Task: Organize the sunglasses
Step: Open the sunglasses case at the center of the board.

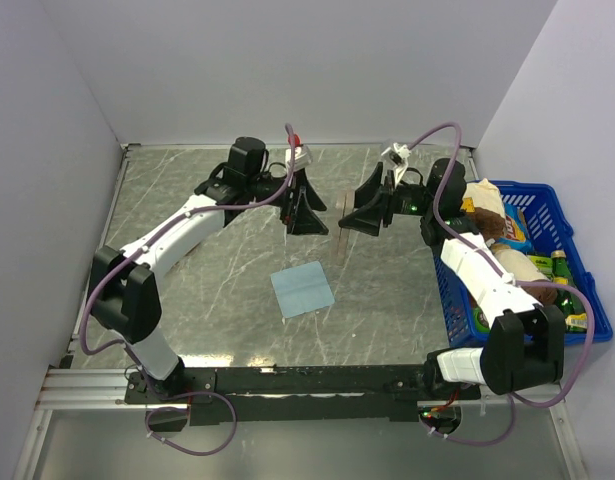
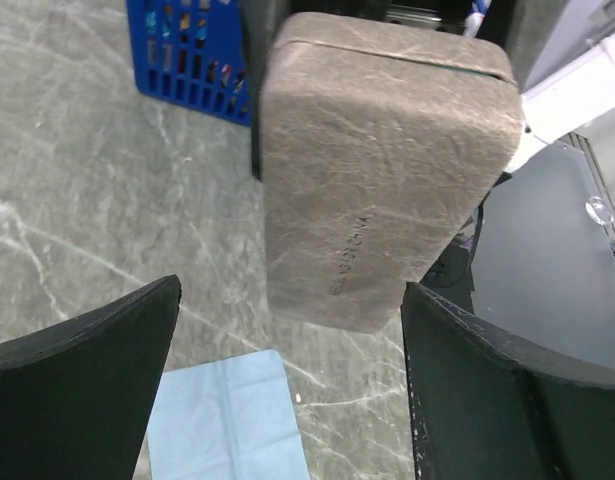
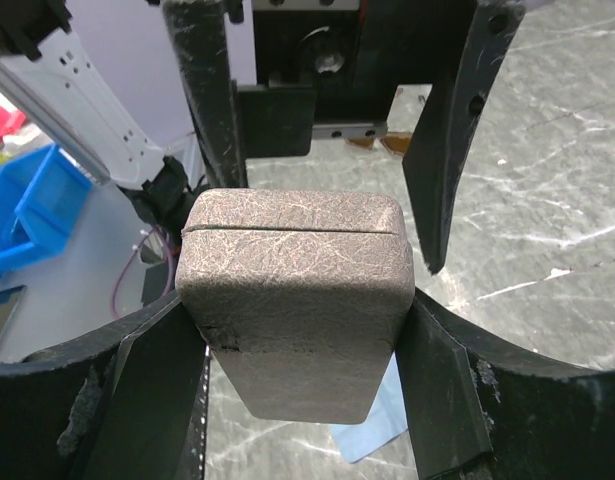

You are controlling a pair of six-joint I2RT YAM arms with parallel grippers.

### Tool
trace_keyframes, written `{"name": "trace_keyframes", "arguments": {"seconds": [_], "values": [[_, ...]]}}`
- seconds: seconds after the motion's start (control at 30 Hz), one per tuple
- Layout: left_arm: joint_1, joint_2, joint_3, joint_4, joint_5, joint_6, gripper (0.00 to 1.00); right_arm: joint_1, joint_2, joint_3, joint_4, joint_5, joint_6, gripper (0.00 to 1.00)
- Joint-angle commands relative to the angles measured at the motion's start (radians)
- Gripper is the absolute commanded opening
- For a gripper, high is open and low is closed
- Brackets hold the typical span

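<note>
My right gripper [image 1: 355, 215] [image 3: 299, 310] is shut on the grey-brown case [image 1: 339, 245] [image 3: 292, 270]. It holds the closed case upright above the table, lower end off the surface. My left gripper [image 1: 312, 216] [image 2: 292, 300] is open and empty. It faces the case's broad side [image 2: 387, 170] from a short gap without touching it. Its fingers [image 3: 202, 100] show beyond the case in the right wrist view. No sunglasses show clearly. A small amber-brown patch [image 3: 382, 143] lies on the table behind the left gripper; I cannot tell what it is.
A light blue cloth [image 1: 302, 290] [image 2: 227, 420] [image 3: 382, 435] lies flat on the marble table, on the near side of both grippers. A blue basket [image 1: 579, 262] [image 2: 187, 50] full of packets and bottles stands at the right edge, beside the right arm.
</note>
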Motion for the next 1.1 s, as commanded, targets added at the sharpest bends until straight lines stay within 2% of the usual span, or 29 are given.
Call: {"name": "trace_keyframes", "arguments": {"seconds": [0.0,0.1,0.53,0.6,0.83,0.87,0.9,0.97,1.0,1.07], "values": [[-0.021,-0.014,-0.002,0.07,0.074,-0.02,0.96,-0.01,-0.012,-0.012,0.176,0.01,0.116,0.0],[-0.028,-0.016,-0.013,0.081,0.098,-0.029,0.97,-0.011,-0.014,-0.009,0.139,0.033,0.085,0.0],[-0.064,0.036,0.021,0.07,0.116,-0.038,0.98,-0.013,-0.006,-0.017,0.177,0.019,0.123,0.0],[-0.065,0.042,0.027,0.075,0.122,-0.043,0.96,-0.013,-0.003,-0.018,0.183,0.014,0.129,0.0],[-0.07,0.068,0.039,0.105,0.148,-0.085,0.62,-0.013,0.005,-0.02,0.189,0.004,0.135,0.0],[-0.068,0.07,0.039,0.112,0.154,-0.09,0.55,-0.015,0.006,-0.018,0.185,0.004,0.131,0.0],[-0.07,0.07,0.036,0.127,0.157,-0.099,0.4,-0.015,0.005,-0.017,0.182,0.001,0.128,0.0],[-0.068,0.07,0.029,0.148,0.18,-0.127,0.29,-0.018,0.005,-0.017,0.176,0.001,0.122,0.0],[-0.07,0.07,0.024,0.164,0.189,-0.141,0.15,-0.019,0.008,-0.017,0.176,-0.002,0.12,0.0],[-0.07,0.064,0.006,0.222,0.216,-0.187,0.04,-0.024,0.011,-0.018,0.176,-0.012,0.116,0.0]]}}
